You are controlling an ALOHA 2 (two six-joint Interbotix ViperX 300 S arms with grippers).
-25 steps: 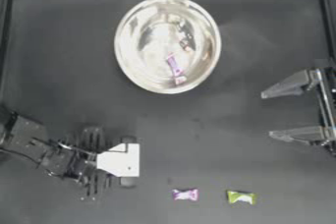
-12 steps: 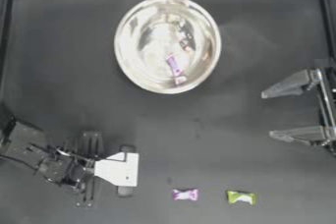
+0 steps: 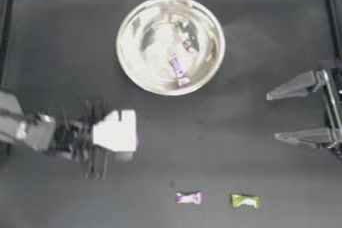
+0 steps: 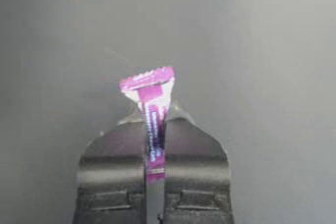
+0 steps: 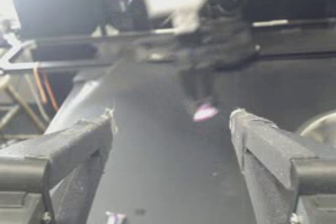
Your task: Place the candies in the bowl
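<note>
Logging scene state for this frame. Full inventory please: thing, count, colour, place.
bowl: one, shiny silver, far middle of table.
candies in bowl: at least one pink/purple, another small wrapper beside it; exact count unclear.
pink candy in jaws: one, pink/purple, pinched upright.
pink candy on table: one, near edge.
yellow-green candy: one, beside it.
table: dark.
left gripper: left side, lifted, shut on candy.
right gripper: right edge, parked, open.

Top view: bowl at far centre, holding two candies; two more candies lie near, right of centre. Left gripper left, right gripper right.
</note>
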